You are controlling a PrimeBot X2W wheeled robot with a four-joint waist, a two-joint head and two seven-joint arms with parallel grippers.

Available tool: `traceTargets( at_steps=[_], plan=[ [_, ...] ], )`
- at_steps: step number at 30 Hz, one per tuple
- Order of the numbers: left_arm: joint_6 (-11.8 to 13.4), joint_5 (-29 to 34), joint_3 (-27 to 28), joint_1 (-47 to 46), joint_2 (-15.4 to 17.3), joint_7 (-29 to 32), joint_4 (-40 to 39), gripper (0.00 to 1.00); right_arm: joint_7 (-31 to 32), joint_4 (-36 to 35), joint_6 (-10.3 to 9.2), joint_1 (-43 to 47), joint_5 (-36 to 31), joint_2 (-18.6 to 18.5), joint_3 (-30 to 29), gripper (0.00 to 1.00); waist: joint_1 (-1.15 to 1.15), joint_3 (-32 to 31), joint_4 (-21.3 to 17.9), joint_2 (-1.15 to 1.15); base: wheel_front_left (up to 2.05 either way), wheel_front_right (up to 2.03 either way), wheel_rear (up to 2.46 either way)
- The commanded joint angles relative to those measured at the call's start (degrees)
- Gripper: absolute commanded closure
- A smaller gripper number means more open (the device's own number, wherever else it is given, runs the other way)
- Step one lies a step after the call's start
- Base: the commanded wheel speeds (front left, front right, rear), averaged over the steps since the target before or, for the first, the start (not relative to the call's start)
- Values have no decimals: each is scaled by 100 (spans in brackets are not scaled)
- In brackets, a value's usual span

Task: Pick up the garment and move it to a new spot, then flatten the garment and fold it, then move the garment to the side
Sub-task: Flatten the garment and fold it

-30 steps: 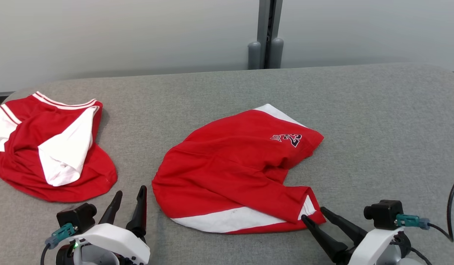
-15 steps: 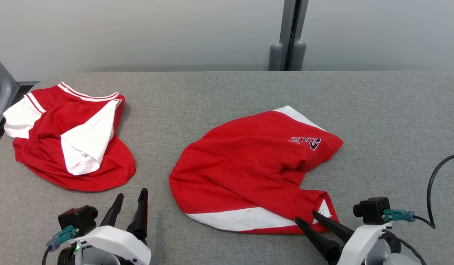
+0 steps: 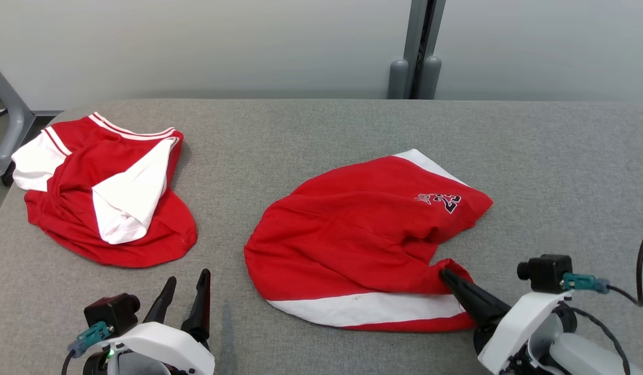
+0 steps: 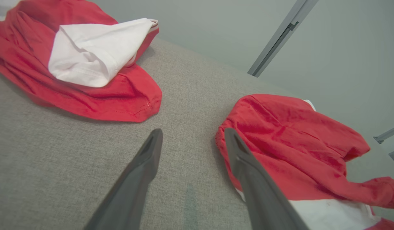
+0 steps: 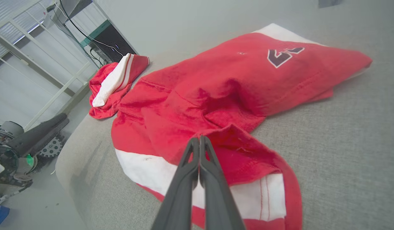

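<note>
The garment (image 3: 353,234), red shorts with a white band and a dark number print, lies crumpled on the middle of the grey table (image 3: 300,130). My right gripper (image 3: 444,273) is shut on a raised red fold at the garment's near right corner; in the right wrist view the two fingers meet at that fold (image 5: 199,139) on the garment (image 5: 216,83). My left gripper (image 3: 186,278) stands open just left of the garment, with nothing between its fingers. In the left wrist view, the left gripper (image 4: 193,134) hovers over bare table, the garment (image 4: 296,137) touching the right finger's side.
A second red and white garment (image 3: 102,192) lies bunched at the table's far left, and in the left wrist view it (image 4: 82,54) is ahead and to the left. A grey post (image 3: 415,52) stands behind the table. A grey frame leg (image 3: 9,130) stands off the left edge.
The head camera has shifted, moving the whole picture rightward. My right gripper has gone from open around the garment's corner to shut on it, and that corner has bunched up and inward.
</note>
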Motion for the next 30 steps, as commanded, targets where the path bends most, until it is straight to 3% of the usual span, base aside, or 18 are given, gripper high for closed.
traceTargets(
  at_steps=[1, 13, 26, 27, 29, 30],
  plan=[
    [-21, -27, 5, -74, 2, -7, 23, 0, -45, 13, 1, -137, 114, -59, -19, 100, 0, 22, 2, 0, 0, 0, 0],
    [-5, 86, -83, -294, -32, 16, -4, 0, -224, 565, 1, -943, 526, -294, 62, 100, 0, 401, 274, 0, 0, 0, 0],
    [-1, 161, -142, -515, -121, -39, 1, 0, -299, 1311, 1, -1483, 647, -420, 342, 87, 0, 876, 606, 0, 0, 0, 0],
    [-1, 159, -143, -524, -125, -36, 19, 0, -311, 1375, 1, -1513, 634, -412, 372, 82, 0, 876, 608, 0, 0, 0, 0],
    [-4, 148, -139, -529, -131, -46, 51, 0, -337, 1472, 1, -1564, 648, -367, 408, 55, 0, 849, 597, 0, 0, 0, 0],
    [-3, 139, -134, -522, -128, -54, 63, 0, -370, 1506, 1, -1583, 660, -350, 402, 13, 0, 822, 579, 0, 0, 0, 0]
  ],
)
